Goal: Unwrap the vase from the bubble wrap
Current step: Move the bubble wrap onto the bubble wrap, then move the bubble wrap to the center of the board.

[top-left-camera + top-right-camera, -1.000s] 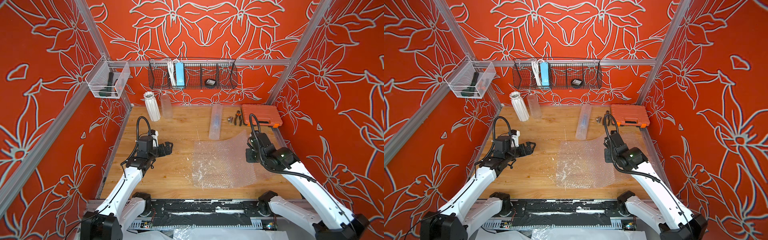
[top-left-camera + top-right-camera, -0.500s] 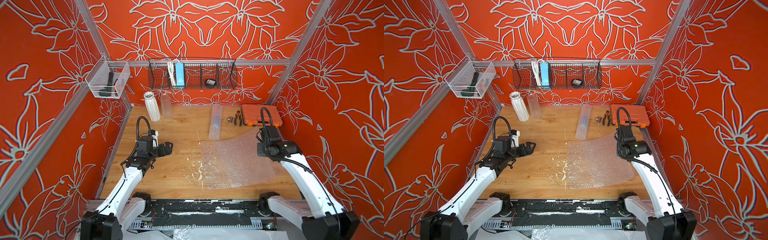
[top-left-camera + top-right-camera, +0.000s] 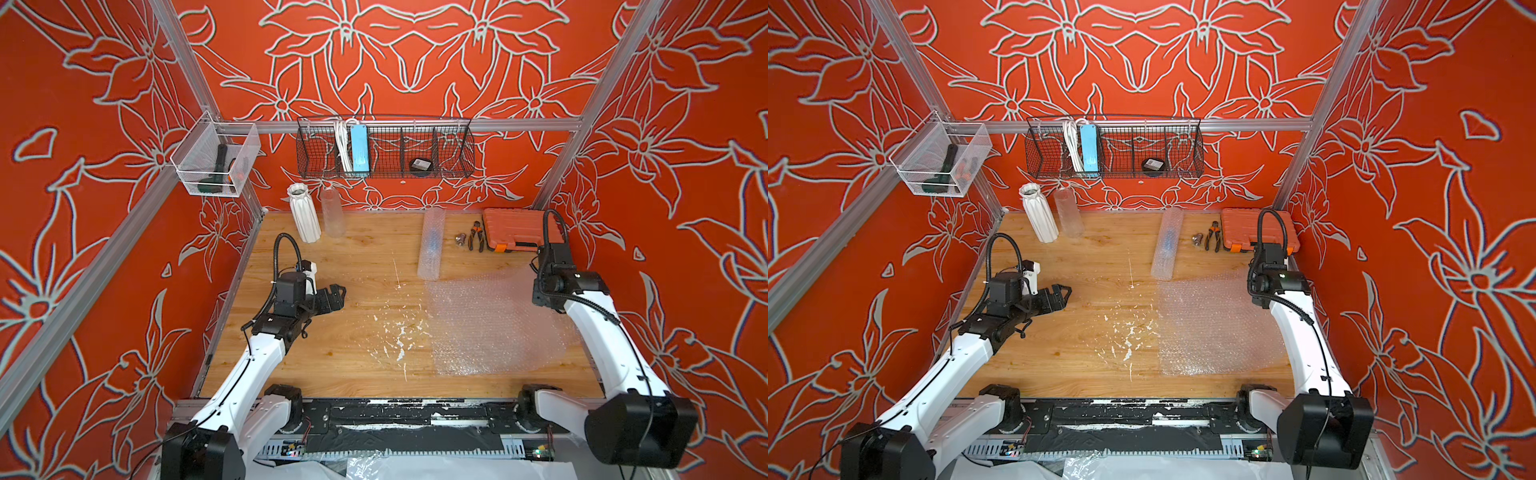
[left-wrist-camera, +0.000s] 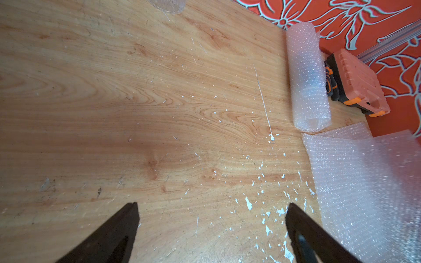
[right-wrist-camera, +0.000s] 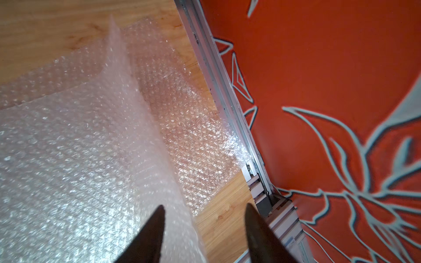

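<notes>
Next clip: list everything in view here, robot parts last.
bubble wrap sheet: one, maybe two overlapping, clear, table's right side
bubble wrap roll: one, clear, rear middle
ribbed vase: one, white, rear left
clear vase: one, see-through, beside it
tool case: one, orange, rear right
pliers: one, black-orange, beside case
wire basket: one, black, back wall, holds blue power strip
mesh bin: one, pale, left wall
table: one, wooden
left gripper: one, black, open, over table
right gripper: one, black, open, above sheet's edge

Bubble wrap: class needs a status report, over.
Left gripper open, over bare table. Right gripper open, at edge of flat bubble wrap sheet, holding nothing. Rolled tube behind sheet; pliers beside it, nothing blocking.
</notes>
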Robot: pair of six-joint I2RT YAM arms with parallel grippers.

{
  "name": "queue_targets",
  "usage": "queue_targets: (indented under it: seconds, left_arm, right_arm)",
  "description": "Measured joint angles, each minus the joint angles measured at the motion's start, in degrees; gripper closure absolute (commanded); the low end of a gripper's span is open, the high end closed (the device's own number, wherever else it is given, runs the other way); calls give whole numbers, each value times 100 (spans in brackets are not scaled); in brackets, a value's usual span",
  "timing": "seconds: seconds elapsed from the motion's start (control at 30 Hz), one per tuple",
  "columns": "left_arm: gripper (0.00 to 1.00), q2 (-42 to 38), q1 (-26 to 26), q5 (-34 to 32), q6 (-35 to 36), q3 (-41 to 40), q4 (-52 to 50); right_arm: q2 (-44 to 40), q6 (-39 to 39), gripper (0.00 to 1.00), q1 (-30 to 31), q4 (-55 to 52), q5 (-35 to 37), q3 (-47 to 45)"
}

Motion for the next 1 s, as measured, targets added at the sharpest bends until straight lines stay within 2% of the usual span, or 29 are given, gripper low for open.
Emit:
queue_targets:
  seconds: [0.13,0.23,0.47,0.57,0.7,0.8,0.9,1.0]
  left_arm:
    - [3,111,0,105,-2,0,2]
    - [3,278,-2,280,-31,0,52]
    - [3,1123,-319,837,-273,166,476]
    - [4,1574,-570,1113,-400,385,855]
    - [5,2140,-962,1307,-551,656,1342]
    - [12,2745,-1316,1495,-640,1097,1602]
    - [20,3552,-1609,1766,-706,1733,1845]
    - [25,4454,-1862,2044,-726,2509,1998]
  right_arm:
    - [-103,96,23,-2,105,44,208]
    - [-258,87,23,-4,352,-557,208]
    - [184,236,23,-4,1552,-3668,-50]
    - [592,455,23,146,2138,-4625,-258]
    - [1115,697,24,457,2778,-5318,-273]
    - [1628,833,28,651,3158,-5698,-205]
    - [2258,955,29,798,3399,-5958,20]
    - [2793,1093,34,922,3633,-6172,245]
